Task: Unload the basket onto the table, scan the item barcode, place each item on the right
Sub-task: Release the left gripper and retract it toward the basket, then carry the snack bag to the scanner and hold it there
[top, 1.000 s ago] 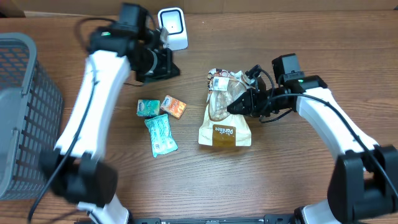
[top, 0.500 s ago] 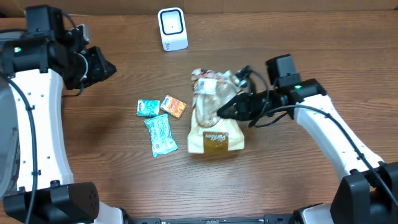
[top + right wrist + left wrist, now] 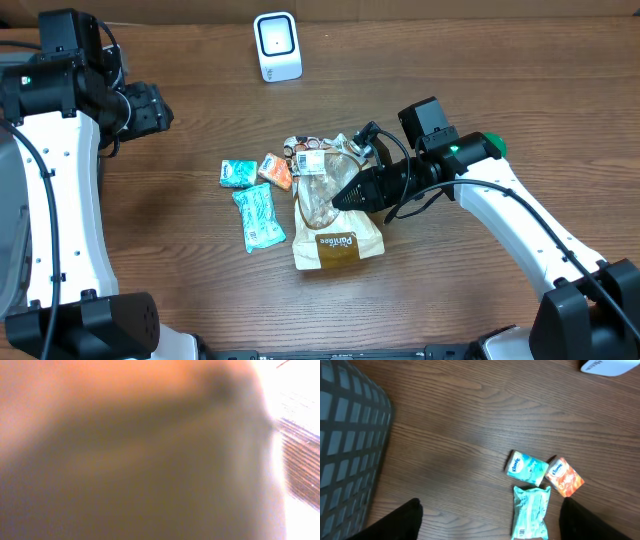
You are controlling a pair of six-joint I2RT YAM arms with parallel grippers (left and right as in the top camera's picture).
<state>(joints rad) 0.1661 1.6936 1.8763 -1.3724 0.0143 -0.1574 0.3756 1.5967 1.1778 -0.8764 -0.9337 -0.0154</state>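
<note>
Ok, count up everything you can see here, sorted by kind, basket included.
Teal packets: 2
Orange packet: 1
Bag: 1
Scanner: 1
Basket: 1
Green item: 1
Total: 7

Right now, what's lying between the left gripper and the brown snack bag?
In the overhead view, a small teal pack and an orange packet lie between the left gripper and the snack bag.
</note>
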